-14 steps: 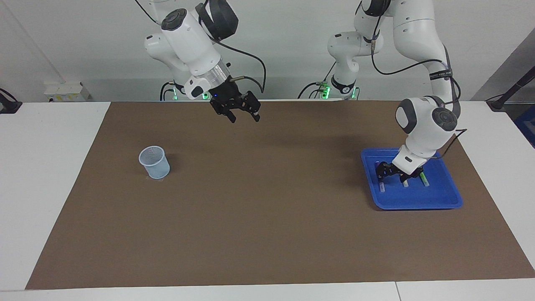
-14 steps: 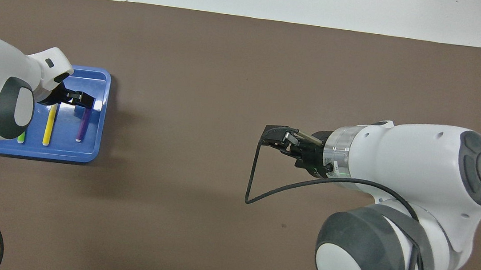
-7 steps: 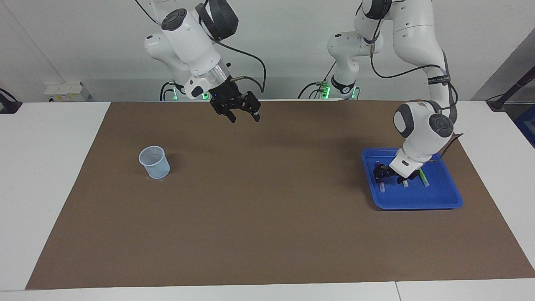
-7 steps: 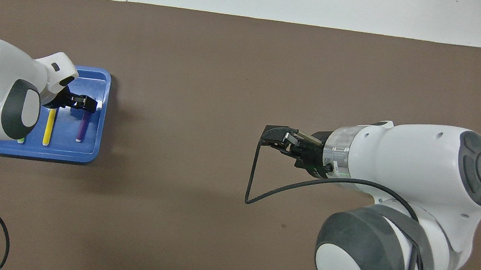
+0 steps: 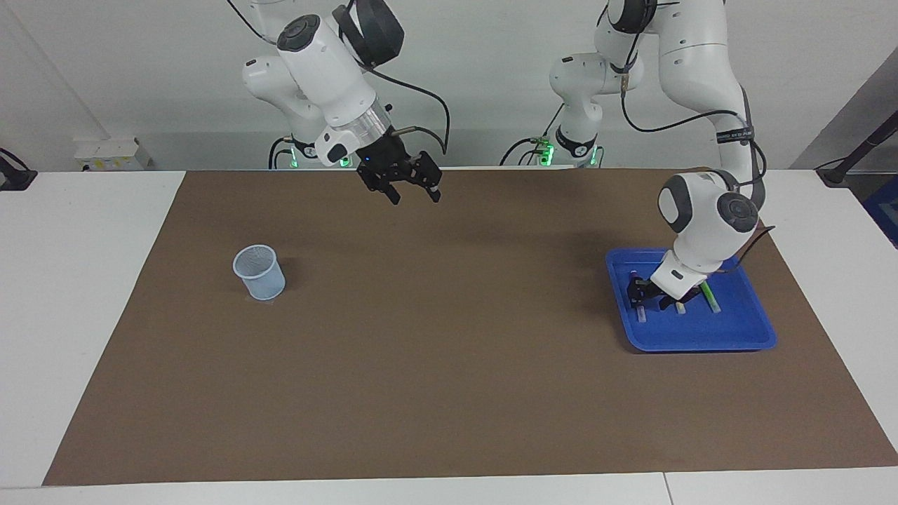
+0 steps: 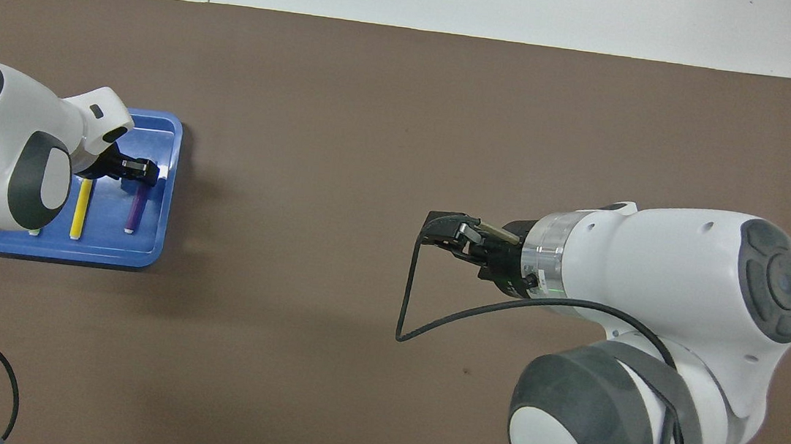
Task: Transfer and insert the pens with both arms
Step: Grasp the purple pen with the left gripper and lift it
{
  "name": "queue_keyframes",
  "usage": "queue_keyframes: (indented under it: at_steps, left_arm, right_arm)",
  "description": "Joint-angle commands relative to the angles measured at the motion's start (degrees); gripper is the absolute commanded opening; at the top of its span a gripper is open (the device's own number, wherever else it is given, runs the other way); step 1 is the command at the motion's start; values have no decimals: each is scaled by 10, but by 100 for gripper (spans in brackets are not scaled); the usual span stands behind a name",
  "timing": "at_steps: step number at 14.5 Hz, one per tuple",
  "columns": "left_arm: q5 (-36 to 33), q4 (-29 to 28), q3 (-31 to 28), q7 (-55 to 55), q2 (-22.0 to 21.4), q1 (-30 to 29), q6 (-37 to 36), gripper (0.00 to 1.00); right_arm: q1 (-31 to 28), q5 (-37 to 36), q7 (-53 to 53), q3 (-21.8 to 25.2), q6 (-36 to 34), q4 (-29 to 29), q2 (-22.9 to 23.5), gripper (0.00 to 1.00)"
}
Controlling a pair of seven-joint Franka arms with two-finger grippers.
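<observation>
The left end effector (image 5: 640,290) is being held low inside the blue tray (image 5: 729,335), at the end of the purple pen (image 6: 135,208) farther from the robots; whether its fingers are clamped on that pen cannot be told. The purple pen is lying directly under it in the tray. The yellow pen (image 6: 81,208) is lying just beside it, on the side toward the left arm's end of the desk (image 5: 84,294). The green pen (image 5: 710,297) is lying past the yellow one, mostly hidden under the wrist in the overhead view. The right end effector (image 5: 414,196) is being held up over the brown mat (image 5: 435,365), fingers apart, nothing gripped. A mesh cup (image 5: 259,272) is standing well apart from it, toward the right arm's end.
</observation>
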State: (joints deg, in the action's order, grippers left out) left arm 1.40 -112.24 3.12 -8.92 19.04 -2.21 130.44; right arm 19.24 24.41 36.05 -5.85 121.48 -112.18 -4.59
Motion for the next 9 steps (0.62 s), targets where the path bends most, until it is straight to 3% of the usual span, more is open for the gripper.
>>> queue_keyframes:
  at_steps: [1,3,5,7,9]
  left_arm:
    - [1,-19,-2,-7,6,5,42,50]
    - [1,-25,-2,-7,6,5,49,32]
    - [1,-25,-2,-8,6,6,46,7]
    - [1,-25,-2,-8,6,6,40,0]
    - [1,-24,-2,-8,6,6,36,0]
  right_arm:
    - [0,14,10,-2,11,-8,-4,100]
    - [-1,14,10,-2,12,-9,-4,100]
    - [0,14,10,-2,11,-9,-4,100]
    - [0,14,10,-2,10,-8,-4,100]
    - [0,14,10,-2,12,-8,-4,100]
